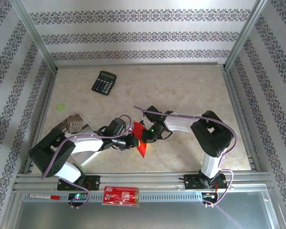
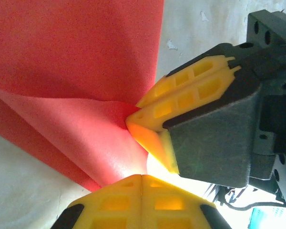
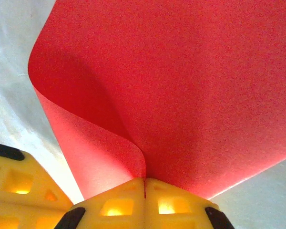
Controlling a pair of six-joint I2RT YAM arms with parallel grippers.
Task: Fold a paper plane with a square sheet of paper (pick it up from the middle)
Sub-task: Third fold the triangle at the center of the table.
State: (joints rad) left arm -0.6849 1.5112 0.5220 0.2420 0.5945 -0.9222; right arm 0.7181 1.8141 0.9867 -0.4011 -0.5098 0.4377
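Together: right pincer (image 3: pixel 144 180) clenched on square sheet of paper (image 3: pixel 181 71), left pincer shut and empty beside it; calculator (image 1: pixel 104 82), red packet (image 1: pixel 121 195) well apart.

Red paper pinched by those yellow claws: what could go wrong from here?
The right gripper pinches the red paper at just one spot, so a tug could tear it or pull it free. The paper curls in a loose bend, so a crease could land crooked. The left gripper sits very close; they might bump.
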